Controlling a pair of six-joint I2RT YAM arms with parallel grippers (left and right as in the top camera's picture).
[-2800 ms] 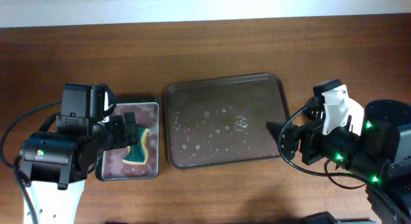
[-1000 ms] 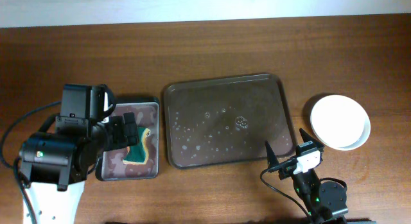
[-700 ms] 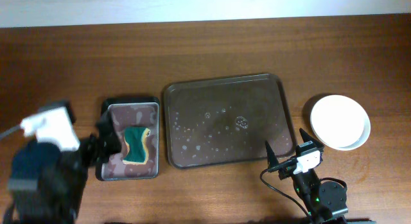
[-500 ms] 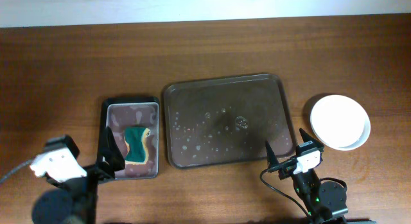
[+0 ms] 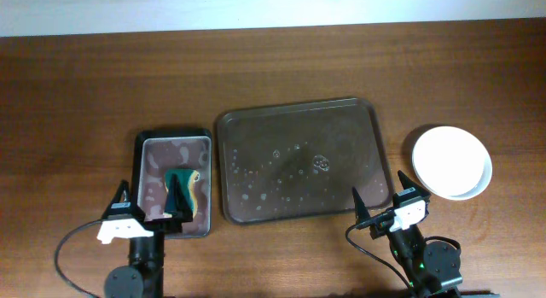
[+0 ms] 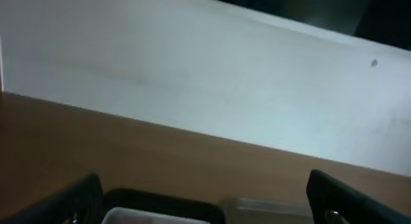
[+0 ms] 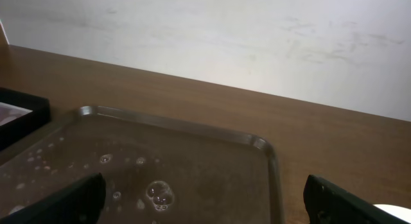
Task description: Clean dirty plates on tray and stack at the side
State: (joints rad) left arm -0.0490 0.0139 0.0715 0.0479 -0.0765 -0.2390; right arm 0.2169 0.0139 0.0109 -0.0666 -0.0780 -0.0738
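The dark brown tray (image 5: 256, 127) lies mid-table, holding only water drops and soap bubbles; it also shows in the right wrist view (image 7: 192, 153). The white plates (image 5: 452, 161) sit stacked on the table to the right of the tray; a sliver of them shows in the right wrist view (image 7: 393, 215). My left gripper (image 5: 148, 195) is open and empty at the front edge of the small tray. My right gripper (image 5: 380, 189) is open and empty at the tray's front right corner. Both wrist views show wide-apart fingers (image 6: 77, 199) (image 7: 77, 198) with nothing between them.
A small black-rimmed tray (image 5: 153, 153) with a green sponge (image 5: 183, 191) lies left of the brown tray; its rim shows in the left wrist view (image 6: 160, 203). A pale wall runs behind the table.
My left arm has moved to the small tray's front edge, partly hiding the sponge. The right arm, plates and tray have not moved in the last second.
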